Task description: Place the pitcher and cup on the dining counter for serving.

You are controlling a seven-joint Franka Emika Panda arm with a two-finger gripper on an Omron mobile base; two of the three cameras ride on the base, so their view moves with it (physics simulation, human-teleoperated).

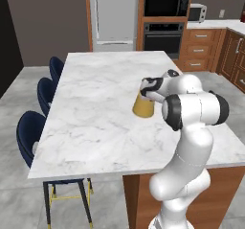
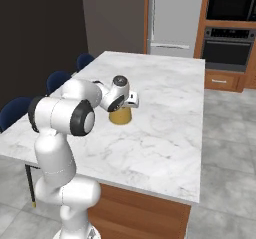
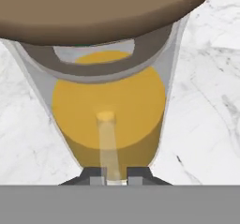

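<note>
Left base view, left side: three dark blue chairs (image 1: pixel 45 93) along the long edge of the desk (image 1: pixel 95 103), the marble-topped island. Toward mid-right of that top stands the pitcher (image 1: pixel 143 107), its yellow-filled body resting upright on the marble, well in from every edge. The hand (image 1: pixel 147 89) sits directly over its upper part, hiding neck and lid from this side. Behind, a steel fridge (image 1: pixel 113 15) and a wall oven (image 1: pixel 163 36).

Right base view: same arrangement from the other flank. The pitcher's body (image 2: pixel 120 116) pokes out below the hand (image 2: pixel 129 102), base flat on the desk (image 2: pixel 165 133).

Hand view: the tan lid (image 3: pixel 103 7) spans the top, clear neck below it, yellow liquid (image 3: pixel 110 115) beneath. The two dark fingertips (image 3: pixel 93 175) stand close together at the bottom, only a narrow pale sliver between them. They look nearly pressed together, but whether they pinch some part of the pitcher or just sit next to it, I cannot tell.

Contents: the body is clear, with yellow liquid inside. The cup I cannot locate.

Risks, as judgement:
- If the hand does grip the pitcher, pulling away sideways before letting go could tip or drag it, since it is tall with a heavy-looking lid.
- Lifting off at an angle could catch the wide lid overhanging the fingers.
- The pitcher seems placed, so half the job looks done; the cup remains to be fetched, and setting it too near could knock the pitcher.
</note>
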